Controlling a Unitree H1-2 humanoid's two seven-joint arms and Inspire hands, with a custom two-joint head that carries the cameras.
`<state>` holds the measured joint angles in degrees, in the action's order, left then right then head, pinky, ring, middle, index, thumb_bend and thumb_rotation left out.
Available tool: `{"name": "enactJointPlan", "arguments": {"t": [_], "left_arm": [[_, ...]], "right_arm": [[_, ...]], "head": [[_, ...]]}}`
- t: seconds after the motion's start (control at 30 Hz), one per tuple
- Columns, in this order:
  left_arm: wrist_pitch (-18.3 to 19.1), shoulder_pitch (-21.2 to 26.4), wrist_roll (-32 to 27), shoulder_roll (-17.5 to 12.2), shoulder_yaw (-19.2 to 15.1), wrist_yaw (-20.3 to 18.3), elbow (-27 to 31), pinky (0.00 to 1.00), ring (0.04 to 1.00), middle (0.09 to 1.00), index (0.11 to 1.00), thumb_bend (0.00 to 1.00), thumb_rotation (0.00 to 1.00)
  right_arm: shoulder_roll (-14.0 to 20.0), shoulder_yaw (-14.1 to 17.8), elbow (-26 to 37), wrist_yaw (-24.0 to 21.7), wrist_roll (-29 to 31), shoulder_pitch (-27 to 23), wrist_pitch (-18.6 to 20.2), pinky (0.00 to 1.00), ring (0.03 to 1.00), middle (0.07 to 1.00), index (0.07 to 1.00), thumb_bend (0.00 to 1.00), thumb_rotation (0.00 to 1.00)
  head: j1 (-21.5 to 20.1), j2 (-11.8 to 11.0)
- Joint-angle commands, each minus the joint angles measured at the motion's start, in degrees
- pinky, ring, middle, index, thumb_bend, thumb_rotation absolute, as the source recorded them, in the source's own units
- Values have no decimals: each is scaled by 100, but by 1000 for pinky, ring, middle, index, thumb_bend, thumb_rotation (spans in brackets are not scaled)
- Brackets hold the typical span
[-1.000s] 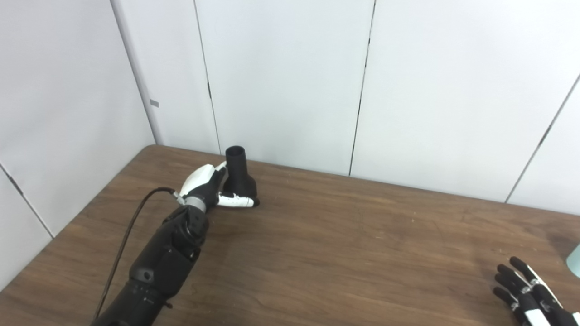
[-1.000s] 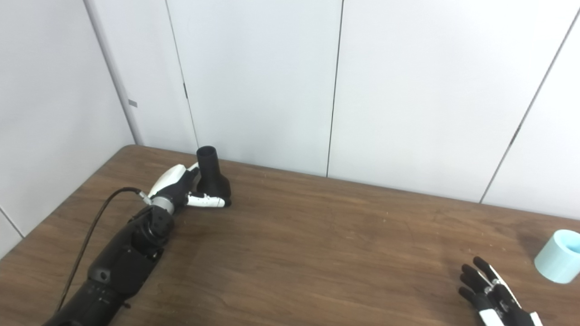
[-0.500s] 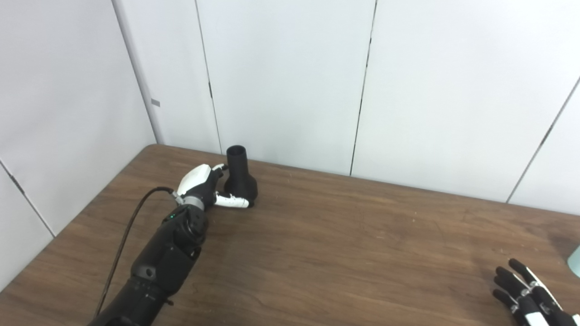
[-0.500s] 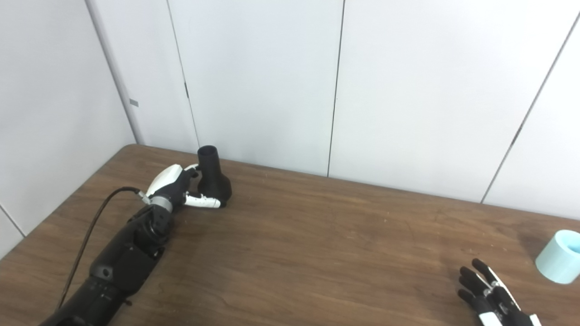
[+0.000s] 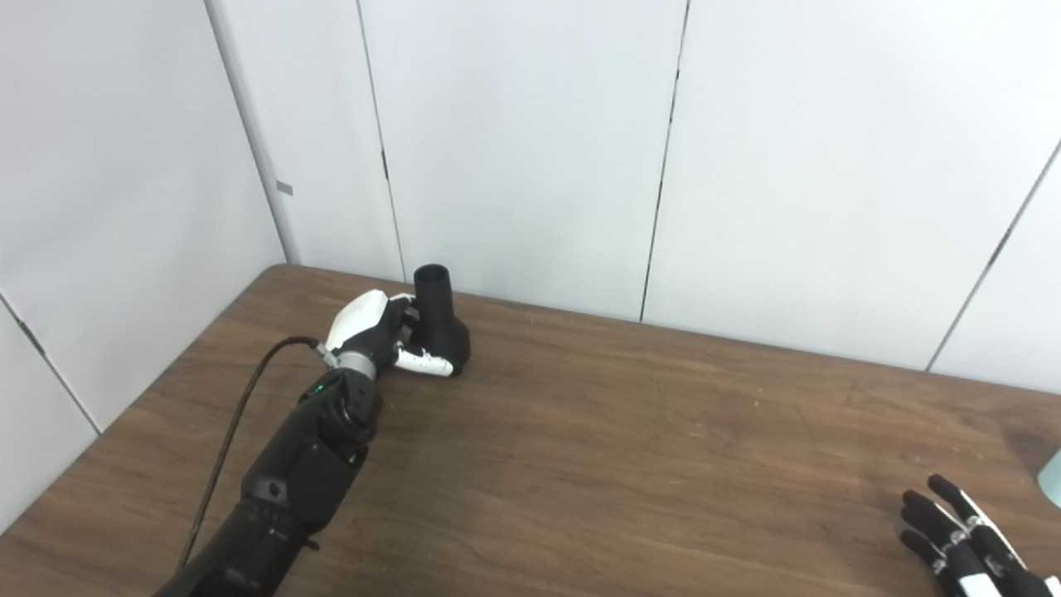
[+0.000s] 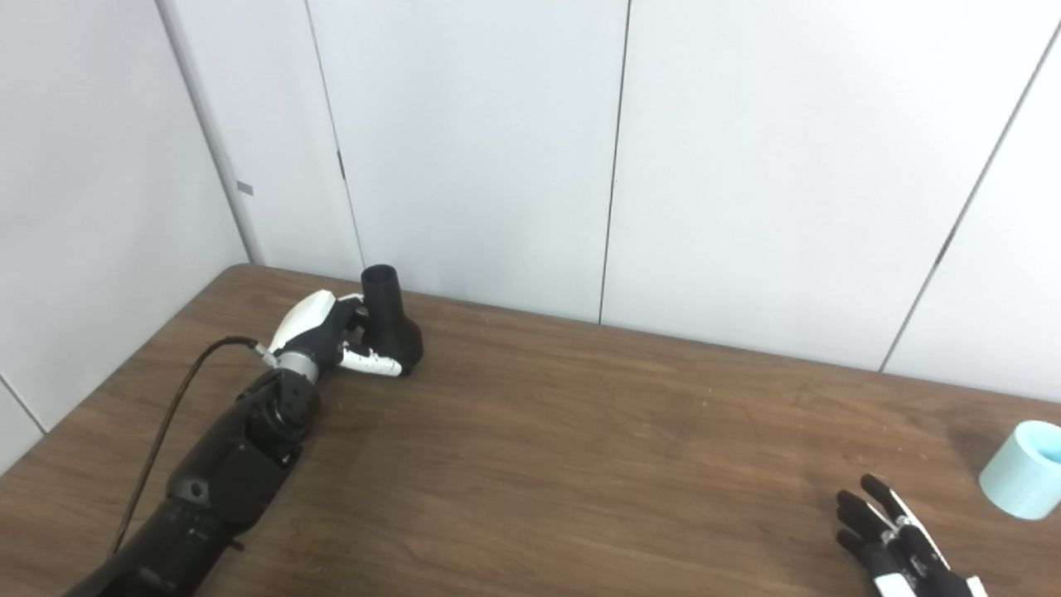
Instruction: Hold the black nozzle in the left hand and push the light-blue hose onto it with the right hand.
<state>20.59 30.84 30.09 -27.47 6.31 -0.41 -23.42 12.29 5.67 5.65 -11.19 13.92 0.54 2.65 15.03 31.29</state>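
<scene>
Wooden table (image 6: 580, 464) against white wall panels (image 6: 746, 166); work confined to its far-left corner and its right edge.

Left arm (image 5: 298, 464) reaches to the far-left corner; a black cable (image 5: 240, 414) trails from the wrist.

Black nozzle (image 5: 439, 319) stands upright near the far edge at that corner, narrow mouth up, wide base on the table.

Light-blue hose (image 6: 1024, 468), a short cylinder, stands at the right edge, open end up, well apart from the nozzle.

Left hand (image 5: 373, 336) is at the nozzle's left side; thumb lies along the base front, fingers curl toward the neck; grip looks partial, nozzle not lifted; cannot tell whether it is truly clamped.

Right hand (image 6: 895, 543) hovers near the front-right corner, fingers spread, holding nothing, near the hose but not touching.

Step in hand, judged: securing the nozzle. Next: tighten the left grasp and lift; right hand must reach across to the hose and take it round the barrel, open end kept free.
</scene>
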Motion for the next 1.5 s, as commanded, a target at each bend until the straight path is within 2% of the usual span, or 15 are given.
{"name": "enactJointPlan", "arguments": {"t": [0.0, 0.07, 0.2, 0.27, 0.47, 0.6, 0.67, 0.7, 0.77, 0.8, 0.9, 1.0, 1.23, 1.37, 1.47], "left_arm": [[-208, 261, -84, -71, -5, -16, 42, 835, 825, 760, 771, 931, 269], [-257, 271, -157, -60, -12, -31, 22, 811, 823, 769, 776, 938, 267], [-236, 269, -231, -18, -3, -85, 67, 838, 842, 809, 784, 945, 268], [-224, 266, -224, -14, 19, -97, 80, 882, 857, 823, 785, 941, 263], [-175, 299, -233, -21, 61, -194, 47, 863, 831, 789, 775, 914, 228], [-79, 310, -235, 5, 47, -275, 102, 859, 795, 685, 662, 825, 88], [-51, 317, -225, 11, 33, -264, 102, 849, 748, 632, 616, 806, 33], [-39, 318, -220, 14, 25, -251, 105, 841, 669, 563, 530, 639, 13], [-42, 299, -152, 33, 10, -106, 123, 857, 621, 532, 478, 552, 3], [-51, 289, -116, 39, 12, -44, 132, 920, 641, 521, 468, 534, 1], [-200, 251, 102, 3, 107, 219, 111, 975, 673, 500, 476, 524, 0], [-383, 207, 337, -83, 255, 455, 75, 978, 673, 474, 505, 522, 0], [-536, 145, 362, -136, 299, 541, 70, 1000, 659, 474, 506, 522, 0], [-623, -34, 405, -160, 314, 593, 349, 1000, 664, 473, 504, 522, 0], [-599, -305, 529, -151, 317, 594, 844, 1000, 664, 476, 499, 523, 0]], "right_arm": [[40, 13, 107, -66, 49, -58, -113, 872, 892, 850, 915, 614, 632], [31, 21, 120, -53, 54, -56, -100, 874, 891, 851, 915, 612, 631], [3, 23, 213, -3, 44, -36, -27, 876, 892, 851, 915, 613, 632], [-1, 20, 260, 12, 36, -25, -2, 876, 892, 849, 915, 619, 639], [12, 39, 240, -11, 64, -21, -26, 877, 892, 849, 919, 621, 642], [9, 47, 224, -18, 79, -11, -49, 877, 893, 849, 924, 612, 633], [6, 44, 207, -18, 68, -6, -69, 877, 893, 849, 925, 612, 632], [5, 43, 197, -18, 63, -3, -80, 880, 892, 847, 926, 612, 631], [13, 55, 183, -24, 73, 10, -102, 883, 890, 843, 926, 615, 634], [17, 61, 185, -26, 80, 14, -102, 885, 886, 838, 926, 619, 638], [26, 93, 199, -35, 134, 20, -83, 886, 884, 831, 926, 623, 641], [29, 132, 163, -52, 209, 7, -89, 879, 879, 823, 926, 635, 650], [-7, 120, 172, -35, 214, 10, -85, 876, 877, 814, 927, 643, 658], [-17, 122, 218, -17, 224, 9, -37, 876, 880, 811, 927, 643, 660], [-36, 104, 301, 12, 204, 23, 20, 877, 880, 811, 927, 645, 663]], "head": [[1, 12], [1, 12], [-17, 23], [-20, 33], [16, 54], [19, 57], [10, 58], [10, 58], [10, 58], [10, 58], [11, 83], [15, 87], [5, 93], [-90, 127], [-155, 157]]}}
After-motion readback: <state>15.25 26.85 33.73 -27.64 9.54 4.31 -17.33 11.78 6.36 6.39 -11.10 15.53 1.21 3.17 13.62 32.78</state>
